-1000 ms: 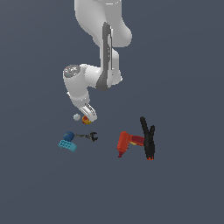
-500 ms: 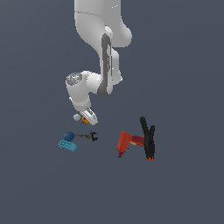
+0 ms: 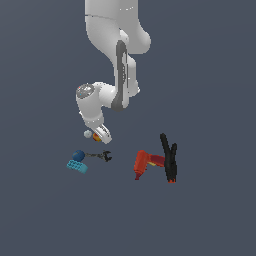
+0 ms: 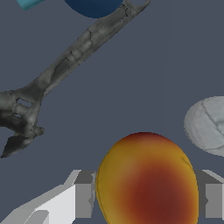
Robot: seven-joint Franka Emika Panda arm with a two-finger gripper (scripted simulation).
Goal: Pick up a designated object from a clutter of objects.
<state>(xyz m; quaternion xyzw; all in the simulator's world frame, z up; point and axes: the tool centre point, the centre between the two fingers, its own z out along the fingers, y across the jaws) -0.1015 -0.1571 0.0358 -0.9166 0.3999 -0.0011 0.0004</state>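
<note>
The orange-red and yellow peach-like ball [image 4: 146,179] sits between my gripper's [image 4: 146,201] two fingers, which press against both of its sides. In the exterior view the gripper [image 3: 100,136] is low over the floor, with only a sliver of the peach-like ball [image 3: 96,136] showing. The pale grey ball [image 3: 87,133] [image 4: 208,124] lies just beside the gripper. The dark wrench [image 3: 100,156] [image 4: 57,74], the dark blue ball [image 3: 78,155] [image 4: 94,6] and the cyan toy brick [image 3: 77,166] lie a little nearer the camera.
A red power drill [image 3: 145,162] and a black clamp with red tips [image 3: 169,157] lie at the exterior view's right, apart from the gripper. The floor is plain dark grey.
The arm has lowered the gripper a little further, down around the peach-like ball. The other items have not moved.
</note>
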